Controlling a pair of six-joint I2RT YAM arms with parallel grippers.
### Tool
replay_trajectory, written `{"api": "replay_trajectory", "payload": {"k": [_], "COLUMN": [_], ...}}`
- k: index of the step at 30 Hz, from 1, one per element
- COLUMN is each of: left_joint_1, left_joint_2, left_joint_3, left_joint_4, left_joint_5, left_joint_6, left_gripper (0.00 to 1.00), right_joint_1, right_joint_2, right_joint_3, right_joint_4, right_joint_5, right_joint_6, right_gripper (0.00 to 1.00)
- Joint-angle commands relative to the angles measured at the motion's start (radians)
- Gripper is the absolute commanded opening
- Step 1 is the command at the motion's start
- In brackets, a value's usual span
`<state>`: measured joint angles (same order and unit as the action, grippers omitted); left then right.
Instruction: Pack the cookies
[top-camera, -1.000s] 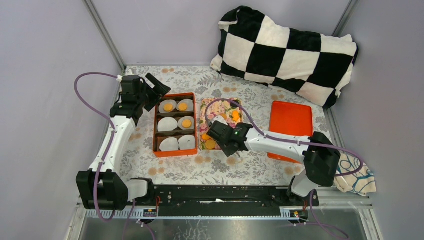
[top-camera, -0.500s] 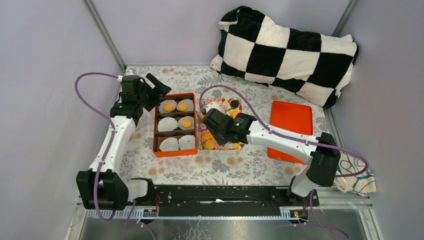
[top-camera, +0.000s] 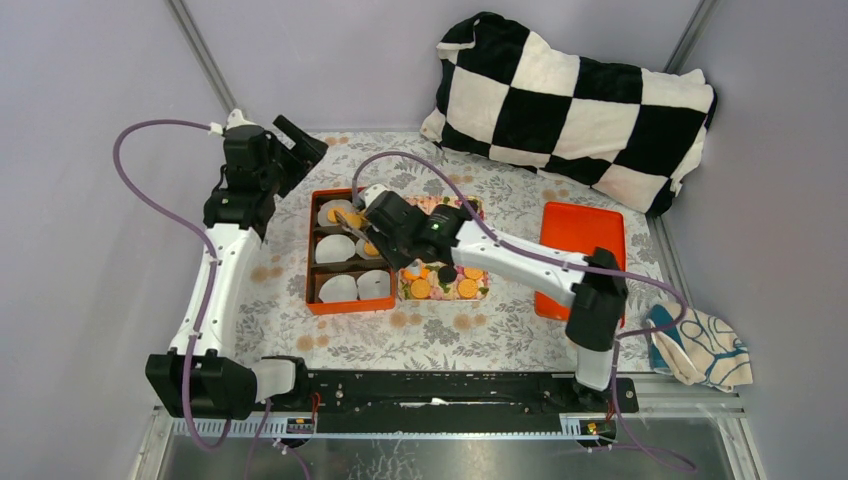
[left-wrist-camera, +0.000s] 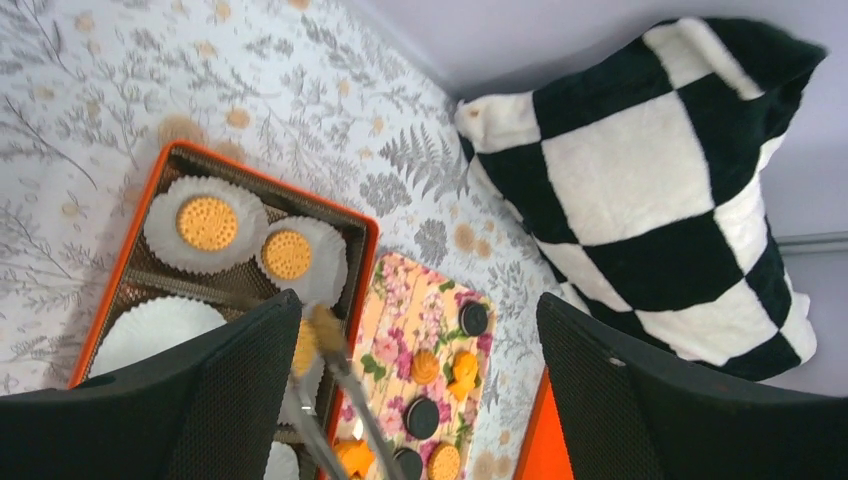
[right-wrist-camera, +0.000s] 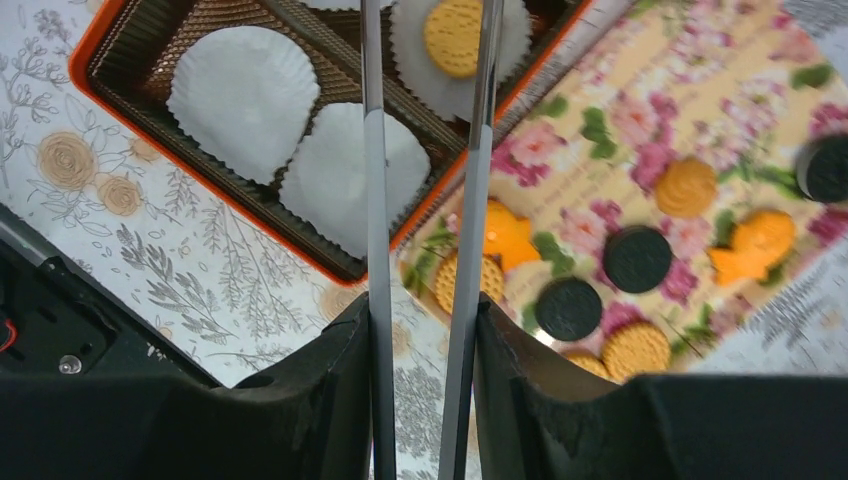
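Orange and black cookies (top-camera: 440, 285) lie on the floral tray (top-camera: 484, 292), also seen in the right wrist view as cookies (right-wrist-camera: 637, 258) on the tray (right-wrist-camera: 600, 130). The orange box (top-camera: 308, 290) holds white paper cups, three of them with an orange cookie (left-wrist-camera: 207, 222). My right gripper (top-camera: 378, 218) (right-wrist-camera: 425, 310) is shut on metal tongs (right-wrist-camera: 372, 200), which reach over the box's back cups. The tongs' tip (left-wrist-camera: 323, 322) shows a blurred tan cookie. My left gripper (top-camera: 303, 140) (left-wrist-camera: 415, 310) hangs open high above the box's back left corner, holding nothing.
A black-and-white checkered pillow (top-camera: 575, 95) lies at the back right. An orange lid (top-camera: 582, 240) sits right of the tray, and a folded cloth (top-camera: 705, 345) lies at the near right edge. Purple cables arch above both arms.
My right arm has swung left with the tongs, from over the tray's near end to over the box. The left gripper has lifted up and back.
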<state>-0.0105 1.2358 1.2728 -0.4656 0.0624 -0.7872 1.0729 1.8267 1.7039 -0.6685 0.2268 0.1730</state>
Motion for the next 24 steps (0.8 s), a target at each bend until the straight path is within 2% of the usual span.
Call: {"api": "replay_trajectory", "payload": {"k": [1, 10, 13, 16, 24], "left_joint_1": [0.03, 0.053, 0.058, 0.062, 0.069], "left_joint_2": [0.008, 0.006, 0.008, 0.007, -0.007], "left_joint_3": [0.068, 0.044, 0.042, 0.04, 0.03], "left_joint_4": [-0.047, -0.046, -0.045, -0.043, -0.034], "left_joint_5": [-0.059, -0.059, -0.052, -0.039, -0.019], "left_joint_6": [0.046, 0.061, 0.067, 0.075, 0.08], "left_gripper": [0.92, 0.93, 0.93, 0.93, 0.93], "right_joint_1": [0.007, 0.007, 0.007, 0.007, 0.007], "right_joint_2": [0.094, 0.234, 0.251, 0.25, 0.202], "right_joint_3": [0.12, 0.27, 0.291, 0.292, 0.254], "right_joint_4": [0.046, 0.022, 0.022, 0.029, 0.041], "right_joint_5": [-0.096, -0.152, -0.146, -0.138, -0.111], "right_joint_6": [-0.048, -0.08, -0.083, -0.085, -0.078], "right_gripper": [0.18, 0.22, 0.4, 0.49, 0.48]}}
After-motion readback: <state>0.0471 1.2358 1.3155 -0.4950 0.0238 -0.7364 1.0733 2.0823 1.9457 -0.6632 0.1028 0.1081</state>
